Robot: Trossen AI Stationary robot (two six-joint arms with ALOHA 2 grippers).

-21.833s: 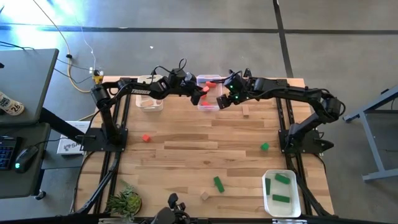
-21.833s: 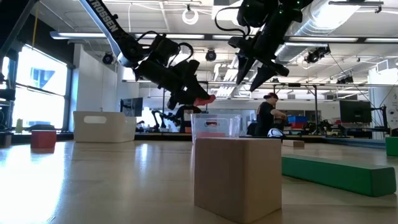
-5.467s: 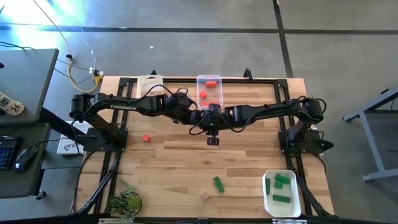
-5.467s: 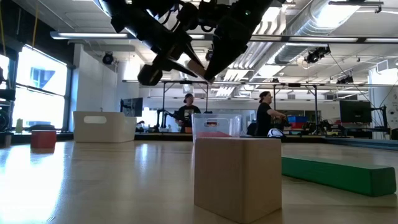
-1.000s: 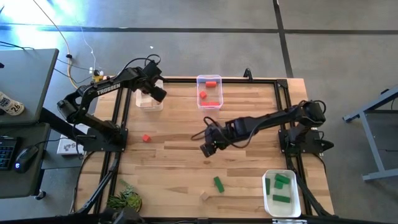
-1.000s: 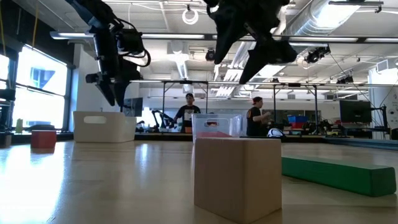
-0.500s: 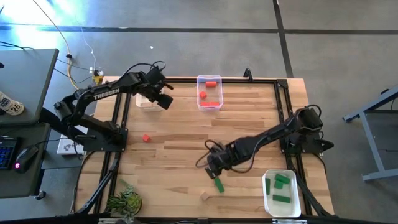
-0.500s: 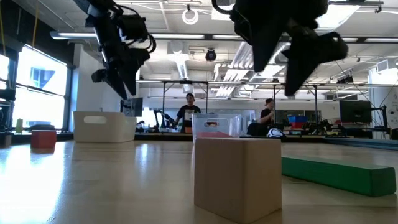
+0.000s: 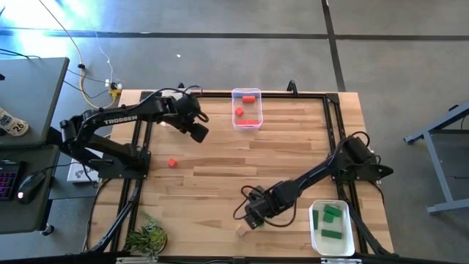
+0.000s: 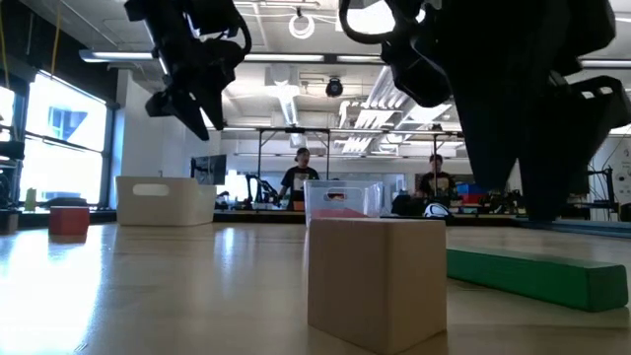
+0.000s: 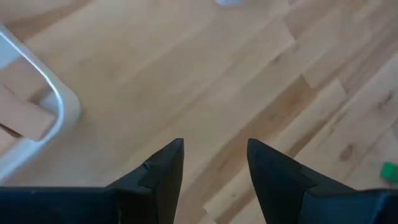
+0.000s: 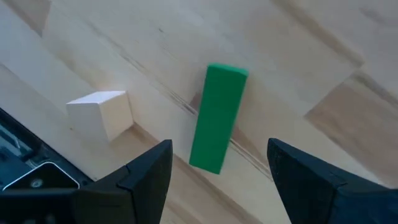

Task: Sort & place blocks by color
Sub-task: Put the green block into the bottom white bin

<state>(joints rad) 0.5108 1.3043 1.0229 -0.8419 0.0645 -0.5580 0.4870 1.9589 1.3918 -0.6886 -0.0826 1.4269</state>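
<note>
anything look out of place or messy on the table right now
Nothing is spilled or damaged. Three blocks remain unsorted on the table: a red cube near the left arm's base, and a green bar with a pale wood cube beside it, under the right tool, which is open.

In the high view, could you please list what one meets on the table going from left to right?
Red cube → left gripper → clear bin holding red blocks → right gripper → white bin holding green blocks.
</note>
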